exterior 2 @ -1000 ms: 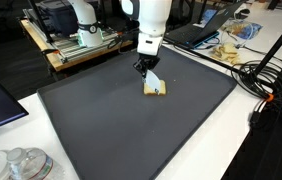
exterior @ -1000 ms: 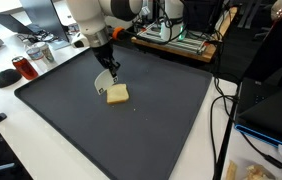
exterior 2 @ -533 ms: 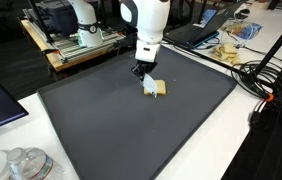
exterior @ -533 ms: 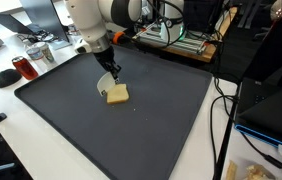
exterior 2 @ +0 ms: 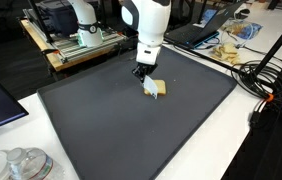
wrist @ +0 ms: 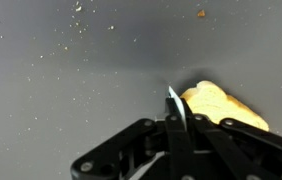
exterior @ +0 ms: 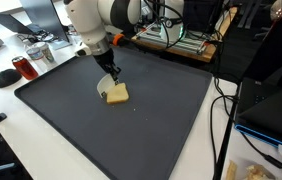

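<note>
In an exterior view, the gripper [exterior: 109,72] hung over the far left part of a dark grey rectangular mat [exterior: 141,135], its jaws clenched on a thin white flat blade [exterior: 104,83] that pointed down toward the mat. The pale yellow, squarish chunk [exterior: 118,94] lay flat on the mat just beside the blade's lower end. It was tan-edged and thick like a slab of bread or sponge, and whether the blade touched it could not be told. A dark red jar [exterior: 21,68] stood on the white table close beside the mat.

In an exterior view from the opposite side, the gripper [exterior 2: 142,71] showed the same tight grasp. The blade [exterior 2: 150,84] slanted down, and its tip met or overlapped the near edge of the yellow chunk [exterior 2: 159,91], which sat toward the far side of the mat [exterior 2: 111,125]. Clear plastic containers [exterior 2: 21,163] stood at the near corner of the table.

In the wrist view, the black fingers of the gripper [wrist: 172,122] were pressed together on the blade [wrist: 172,98]. It was seen edge-on as a narrow bright sliver. The chunk [wrist: 219,104] lay just to its right, rounded at the top, golden yellow with a paler face. Pale crumbs [wrist: 80,25] speckled the mat [wrist: 71,80].
</note>
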Available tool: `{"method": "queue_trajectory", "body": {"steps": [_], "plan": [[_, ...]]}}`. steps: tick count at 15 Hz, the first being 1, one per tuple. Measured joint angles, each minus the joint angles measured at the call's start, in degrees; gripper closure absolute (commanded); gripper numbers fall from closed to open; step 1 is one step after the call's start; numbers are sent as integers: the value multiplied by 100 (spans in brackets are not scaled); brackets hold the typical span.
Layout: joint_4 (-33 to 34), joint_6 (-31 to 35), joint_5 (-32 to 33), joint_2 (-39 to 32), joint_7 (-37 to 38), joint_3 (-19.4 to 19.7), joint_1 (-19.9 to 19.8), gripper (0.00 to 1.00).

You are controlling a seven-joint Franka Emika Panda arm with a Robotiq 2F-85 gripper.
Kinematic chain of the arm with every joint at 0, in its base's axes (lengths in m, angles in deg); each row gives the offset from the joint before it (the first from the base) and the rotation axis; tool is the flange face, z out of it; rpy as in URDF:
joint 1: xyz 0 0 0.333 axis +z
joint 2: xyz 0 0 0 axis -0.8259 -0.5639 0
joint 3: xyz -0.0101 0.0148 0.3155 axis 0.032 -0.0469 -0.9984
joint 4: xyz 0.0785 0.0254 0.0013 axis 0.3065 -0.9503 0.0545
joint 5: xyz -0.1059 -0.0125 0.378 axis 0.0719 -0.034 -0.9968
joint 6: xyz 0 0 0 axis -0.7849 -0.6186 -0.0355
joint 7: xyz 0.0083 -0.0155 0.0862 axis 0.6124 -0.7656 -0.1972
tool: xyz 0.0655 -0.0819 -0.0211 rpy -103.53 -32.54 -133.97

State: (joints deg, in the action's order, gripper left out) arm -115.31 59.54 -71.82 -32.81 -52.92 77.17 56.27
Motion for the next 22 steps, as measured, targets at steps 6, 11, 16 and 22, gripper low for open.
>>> {"method": "queue_trajectory", "body": {"steps": [6, 11, 16, 22], "plan": [[102, -101, 0, -63, -2, 0, -57, 99], [279, -327, 9, -169, -2, 1, -64, 99], [312, -335, 45, -207, -59, 10, -73, 99], [317, -300, 111, -221, -99, 16, -76, 99]]}}
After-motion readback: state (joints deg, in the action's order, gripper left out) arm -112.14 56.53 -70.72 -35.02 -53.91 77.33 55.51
